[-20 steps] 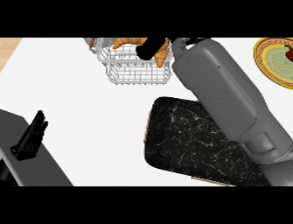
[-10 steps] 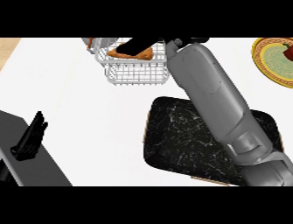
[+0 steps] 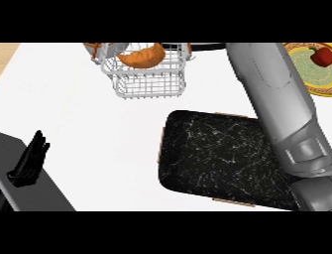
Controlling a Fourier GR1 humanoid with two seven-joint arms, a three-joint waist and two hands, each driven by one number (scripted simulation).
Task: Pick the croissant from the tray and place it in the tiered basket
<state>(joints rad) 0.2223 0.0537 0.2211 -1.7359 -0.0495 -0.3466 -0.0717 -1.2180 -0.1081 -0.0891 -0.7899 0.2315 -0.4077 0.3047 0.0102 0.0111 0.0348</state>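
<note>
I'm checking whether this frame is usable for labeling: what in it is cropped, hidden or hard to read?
Head view: the tiered basket is cut by the top band, though the croissant in it reads clearly; the right forearm covers part of the black tray, its hand out of view; the plate is cropped at right; lighting is even.

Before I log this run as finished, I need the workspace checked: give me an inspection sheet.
Surface: white counter top, wooden strip at far left.
Job's things: orange-brown croissant lies in the upper level of the white wire tiered basket; black speckled tray holds nothing.
Clutter: round yellow-rimmed plate with a red item, far right.
Hands: black left hand rests open at left edge; right hand not visible, only its grey forearm.
Cables: nothing seen.
Surroundings: nothing seen.
</note>
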